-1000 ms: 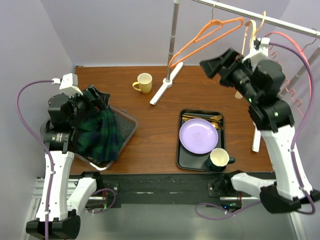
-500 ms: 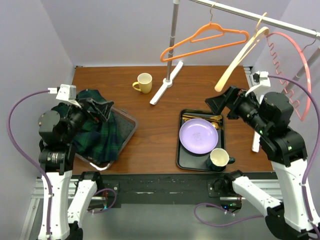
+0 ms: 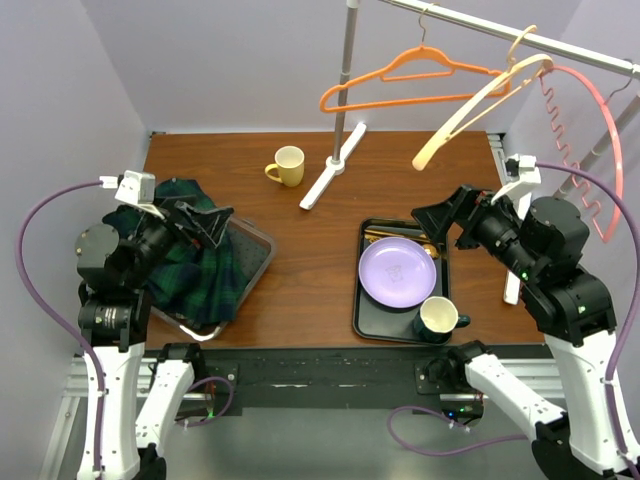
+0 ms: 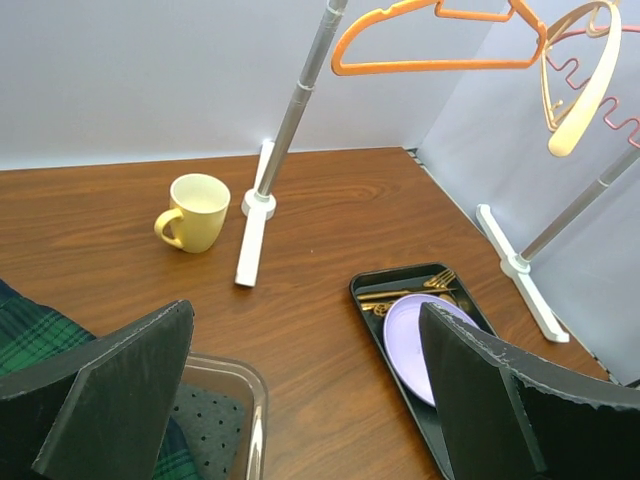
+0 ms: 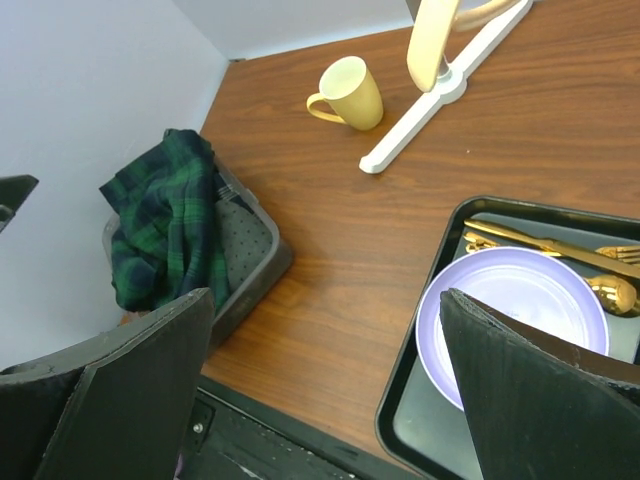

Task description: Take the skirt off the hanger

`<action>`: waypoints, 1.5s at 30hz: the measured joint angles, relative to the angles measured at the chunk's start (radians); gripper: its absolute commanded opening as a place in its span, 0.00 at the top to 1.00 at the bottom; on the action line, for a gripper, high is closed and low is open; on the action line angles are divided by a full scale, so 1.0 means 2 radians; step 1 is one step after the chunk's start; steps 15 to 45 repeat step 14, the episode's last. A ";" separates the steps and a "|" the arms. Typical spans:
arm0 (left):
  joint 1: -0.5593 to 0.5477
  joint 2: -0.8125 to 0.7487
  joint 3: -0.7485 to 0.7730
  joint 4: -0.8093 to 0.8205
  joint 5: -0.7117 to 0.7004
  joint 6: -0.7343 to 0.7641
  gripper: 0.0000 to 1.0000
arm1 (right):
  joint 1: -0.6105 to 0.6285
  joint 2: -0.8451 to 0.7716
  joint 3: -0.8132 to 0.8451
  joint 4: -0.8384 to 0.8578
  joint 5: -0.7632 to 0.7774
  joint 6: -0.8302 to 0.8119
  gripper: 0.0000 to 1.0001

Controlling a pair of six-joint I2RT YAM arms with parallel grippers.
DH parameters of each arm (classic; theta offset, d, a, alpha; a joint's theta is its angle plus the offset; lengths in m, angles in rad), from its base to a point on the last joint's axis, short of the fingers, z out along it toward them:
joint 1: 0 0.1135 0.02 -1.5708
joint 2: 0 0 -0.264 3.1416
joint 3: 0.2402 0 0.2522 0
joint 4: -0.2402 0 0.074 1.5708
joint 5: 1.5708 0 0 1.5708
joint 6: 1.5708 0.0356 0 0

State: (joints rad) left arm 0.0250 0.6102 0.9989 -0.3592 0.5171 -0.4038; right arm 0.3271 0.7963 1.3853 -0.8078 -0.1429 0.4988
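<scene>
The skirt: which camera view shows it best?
The right wrist view: the plaid skirt lies uncovered, draped over the grey bin. In the top external view the left arm hides part of it. The left wrist view catches only a corner at its lower left.

From above, the left arm [image 3: 115, 265] hides much of the dark green plaid fabric skirt [image 3: 210, 280] and the grey plastic bin [image 3: 262, 245] beneath it, while in the right wrist view the gold metal cutlery [image 5: 520, 237] runs off the right edge.
</scene>
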 measured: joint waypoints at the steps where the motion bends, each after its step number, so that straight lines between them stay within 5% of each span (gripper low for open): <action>1: 0.000 0.000 0.000 0.001 0.001 -0.001 0.00 | 0.000 0.001 -0.001 0.000 -0.001 -0.001 0.01; 45: 0.000 -0.010 -0.016 0.011 0.006 -0.012 0.00 | 0.000 -0.007 -0.015 0.008 -0.015 -0.005 0.01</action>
